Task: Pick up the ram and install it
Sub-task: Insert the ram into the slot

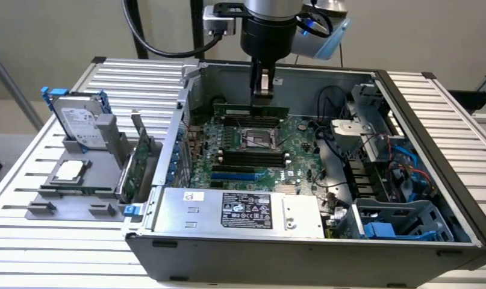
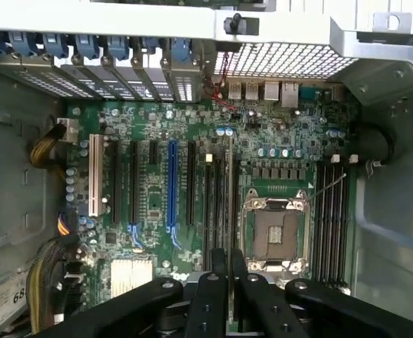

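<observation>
The hand (image 2: pixel 230 255) is cut off by the picture's edge in the wrist view, and its fingers (image 2: pixel 219 282) hide the near end of the ram (image 2: pixel 231 197) (edge-on, a thin line). The power supply label (image 1: pixel 247 211) is too small to read.

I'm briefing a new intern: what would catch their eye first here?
An open case with its motherboard bared sits on the table. Over the board, the gripper holds the ram, a thin green stick. On the exterior view's left stands a hard drive with blue rails.
</observation>
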